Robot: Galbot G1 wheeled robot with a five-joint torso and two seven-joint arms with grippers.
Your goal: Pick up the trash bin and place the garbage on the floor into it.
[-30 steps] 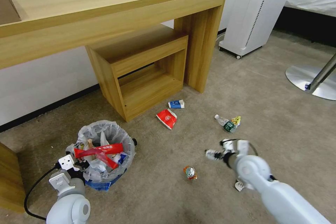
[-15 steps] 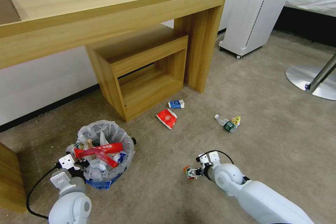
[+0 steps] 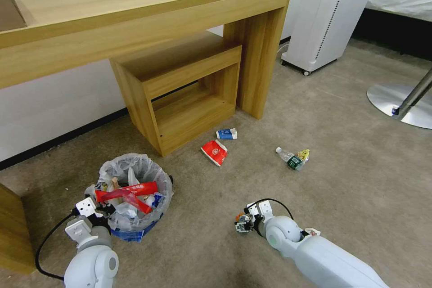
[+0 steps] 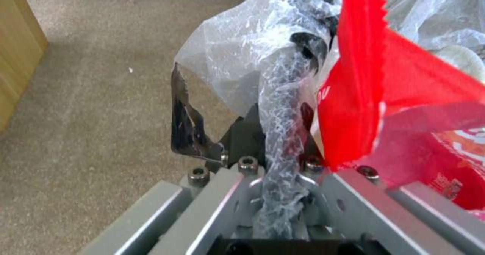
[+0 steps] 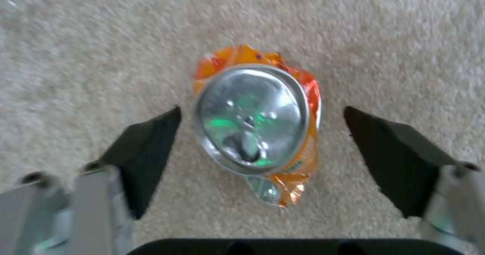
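The trash bin (image 3: 135,198), lined with crinkly clear plastic and holding a red wrapper (image 4: 374,96), stands on the floor (image 3: 351,166) at the near left. My left gripper (image 3: 100,210) is shut on its bagged rim (image 4: 283,96). A crushed orange can (image 3: 243,221) lies on the carpet, and my right gripper (image 3: 242,224) is low over it. It is open, with a dark finger (image 5: 146,145) on each side of the can (image 5: 257,130). Farther off lie a red cup (image 3: 214,151), a blue-white carton (image 3: 227,133) and a clear bottle (image 3: 290,158).
A long wooden desk (image 3: 148,13) with a low wooden shelf unit (image 3: 180,85) under it stands behind the litter. A white appliance on castors (image 3: 324,13) and a round metal base (image 3: 400,103) are at the right. A white scrap (image 3: 312,232) lies by my right arm.
My right arm has swung down and to the left, bringing its open gripper from above the carpet to around the crushed can. The left gripper and bin have barely moved.
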